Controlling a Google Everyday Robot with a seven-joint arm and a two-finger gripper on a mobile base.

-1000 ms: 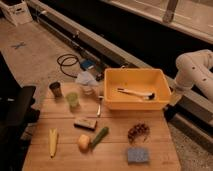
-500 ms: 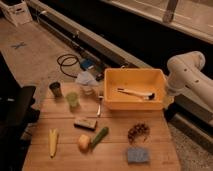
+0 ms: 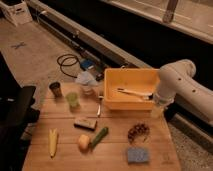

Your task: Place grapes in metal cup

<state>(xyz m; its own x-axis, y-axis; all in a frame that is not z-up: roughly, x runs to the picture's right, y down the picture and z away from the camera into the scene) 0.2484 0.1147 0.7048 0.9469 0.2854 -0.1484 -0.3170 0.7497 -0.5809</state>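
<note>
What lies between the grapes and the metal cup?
In the camera view: the green cup next to the metal cup, then a thin pale item, before the grapes. The gripper is at the yellow bin's right end.

White arm from the right, bent sharply downward, gripper low beneath the rounded wrist joint.

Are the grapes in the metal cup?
No: the grapes lie on the table near the blue sponge, far from the metal cup, with the gripper beside the yellow bin.
</note>
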